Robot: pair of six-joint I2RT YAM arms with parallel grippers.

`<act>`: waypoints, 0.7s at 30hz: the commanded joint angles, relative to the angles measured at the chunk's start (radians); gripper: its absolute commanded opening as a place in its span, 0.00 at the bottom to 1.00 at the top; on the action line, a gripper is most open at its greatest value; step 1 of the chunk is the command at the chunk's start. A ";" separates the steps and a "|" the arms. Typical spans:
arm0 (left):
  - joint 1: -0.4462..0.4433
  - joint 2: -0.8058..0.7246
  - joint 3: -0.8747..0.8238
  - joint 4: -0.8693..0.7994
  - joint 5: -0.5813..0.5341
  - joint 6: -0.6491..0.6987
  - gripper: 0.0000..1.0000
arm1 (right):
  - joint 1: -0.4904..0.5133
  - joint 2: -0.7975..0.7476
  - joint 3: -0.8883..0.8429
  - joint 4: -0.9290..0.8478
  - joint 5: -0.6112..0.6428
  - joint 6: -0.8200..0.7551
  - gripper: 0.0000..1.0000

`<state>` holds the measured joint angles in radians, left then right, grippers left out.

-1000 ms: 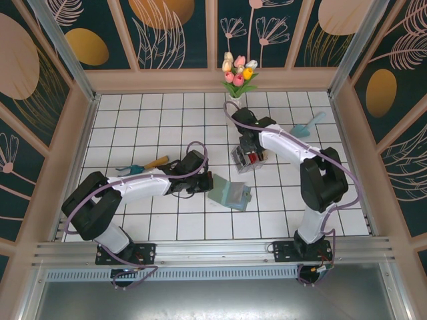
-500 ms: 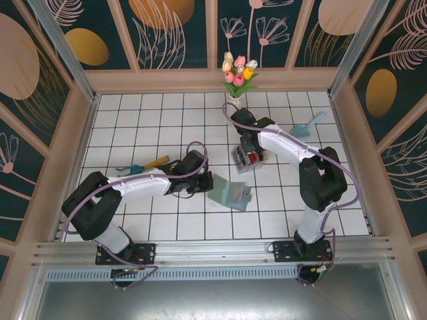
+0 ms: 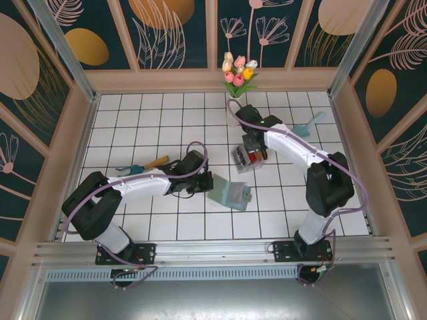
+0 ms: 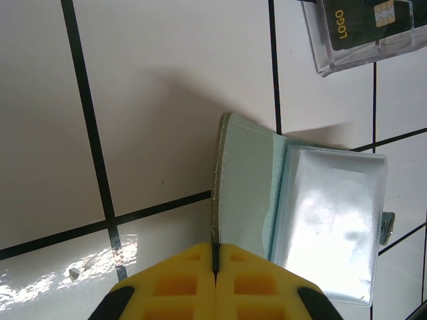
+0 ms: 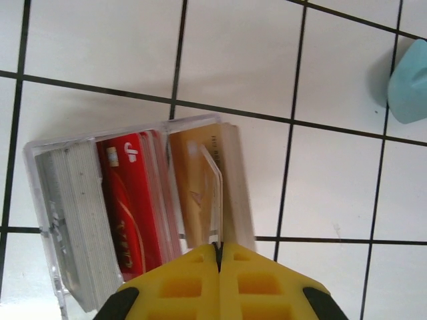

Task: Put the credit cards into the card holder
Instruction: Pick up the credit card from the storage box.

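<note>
The card holder (image 3: 230, 193) lies open on the white tiles, grey-green outside with a clear sleeve (image 4: 330, 227) inside. My left gripper (image 4: 215, 257) is shut on the thin edge of its raised cover (image 4: 243, 173); from above, that gripper (image 3: 203, 181) is at the holder's left side. The credit cards stand in a clear plastic box (image 3: 245, 158): grey (image 5: 67, 213), red (image 5: 130, 200) and tan (image 5: 193, 173). My right gripper (image 5: 219, 250) is shut on one tan card (image 5: 212, 193), which stands a little out of the tan stack.
A vase of tulips (image 3: 238, 73) stands at the back, just beyond the right arm. A teal scoop (image 3: 305, 127) lies to the right of the box, and a wooden-handled hand tool (image 3: 148, 165) lies behind the left arm. Walls enclose the tiled floor.
The right gripper's fingers closed fully on the tan card, and the right arm's elbow swung slightly rightward. The left arm and card holder stayed still.
</note>
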<state>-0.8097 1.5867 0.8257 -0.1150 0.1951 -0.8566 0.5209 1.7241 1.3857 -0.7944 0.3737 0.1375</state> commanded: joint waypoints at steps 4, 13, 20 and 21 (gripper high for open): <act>0.001 0.008 0.012 -0.002 0.003 0.015 0.03 | -0.032 -0.056 0.000 -0.044 -0.063 -0.010 0.04; 0.001 0.000 0.007 -0.003 0.002 0.015 0.03 | -0.061 -0.021 -0.051 0.003 0.005 -0.063 0.05; 0.001 0.007 0.009 0.001 0.005 0.013 0.03 | -0.092 -0.094 -0.019 0.014 -0.173 -0.079 0.06; 0.000 0.011 0.014 0.001 0.007 0.014 0.03 | -0.098 -0.106 -0.019 0.023 -0.229 -0.080 0.05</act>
<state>-0.8097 1.5867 0.8257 -0.1150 0.1951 -0.8566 0.4377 1.6859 1.3579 -0.7811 0.2497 0.0822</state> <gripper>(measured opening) 0.060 0.059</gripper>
